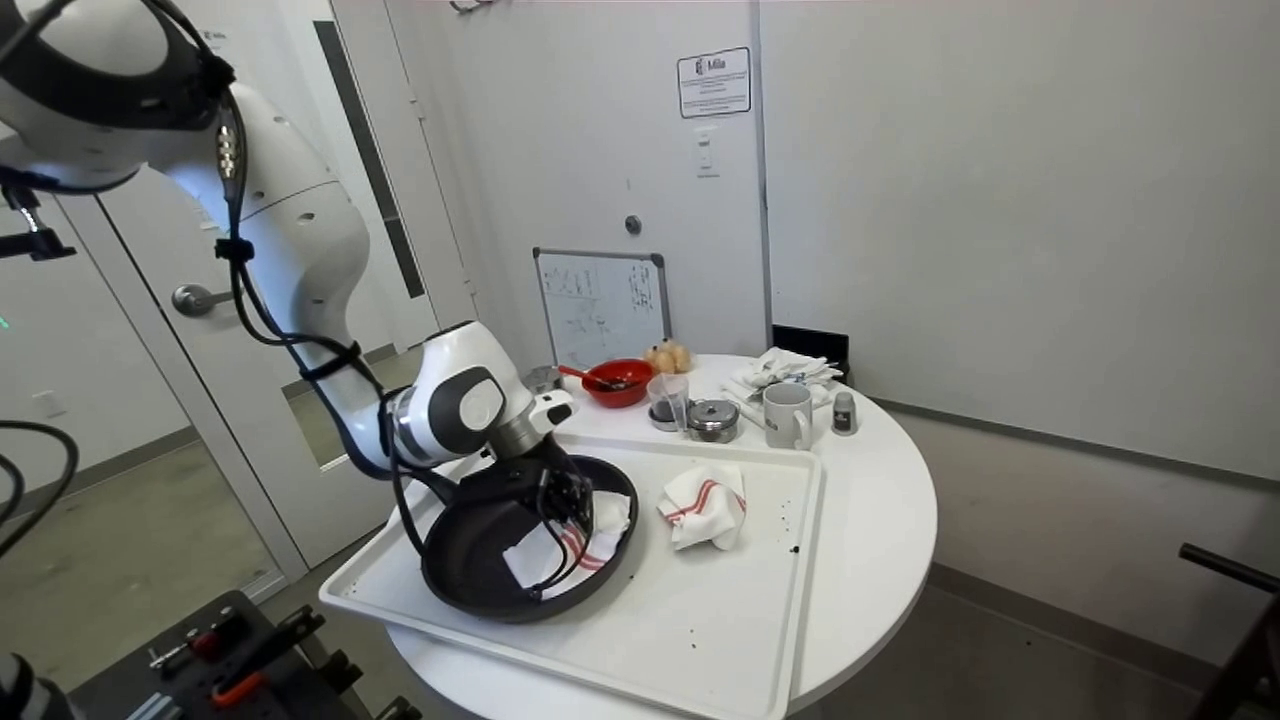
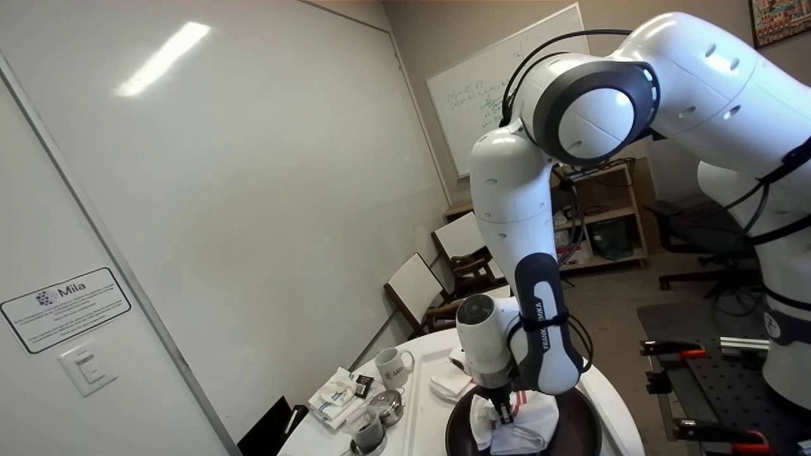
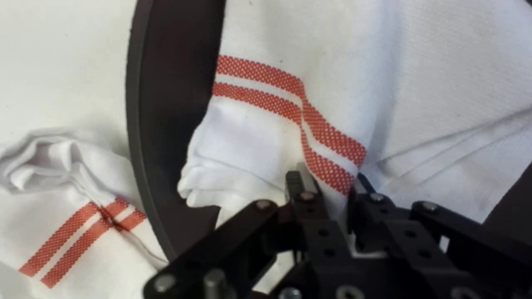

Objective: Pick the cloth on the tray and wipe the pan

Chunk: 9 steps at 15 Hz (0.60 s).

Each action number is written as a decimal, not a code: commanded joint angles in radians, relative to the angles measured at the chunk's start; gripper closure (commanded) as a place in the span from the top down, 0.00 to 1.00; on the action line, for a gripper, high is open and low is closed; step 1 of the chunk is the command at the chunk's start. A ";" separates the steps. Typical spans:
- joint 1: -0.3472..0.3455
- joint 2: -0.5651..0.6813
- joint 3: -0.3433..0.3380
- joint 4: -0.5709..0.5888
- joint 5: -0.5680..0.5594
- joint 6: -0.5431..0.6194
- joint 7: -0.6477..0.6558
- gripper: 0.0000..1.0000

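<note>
The black pan [image 1: 475,560] rests on the white tray [image 1: 720,630], and it shows in the wrist view [image 3: 174,74]. The cloth [image 2: 535,421], white with red stripes, lies folded inside the pan and fills much of the wrist view [image 3: 332,62]. My gripper [image 3: 326,178] points down into the pan. Its two fingers are closed around a raised, red-striped fold of the cloth. In an exterior view the gripper [image 2: 505,415] touches the cloth inside the pan. The handle of the pan is mostly hidden by the arm.
A smaller balled white-and-red cloth [image 1: 705,505] lies on the tray beside the pan. Behind the tray on the round table [image 1: 890,520] stand a red bowl [image 1: 620,383], a clear cup [image 1: 668,400], a metal pot [image 1: 713,422], a mug [image 1: 787,412], a shaker [image 1: 844,413] and white cloths [image 1: 785,370].
</note>
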 commanded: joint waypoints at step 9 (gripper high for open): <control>0.014 -0.025 0.073 -0.010 0.017 0.105 -0.031 0.10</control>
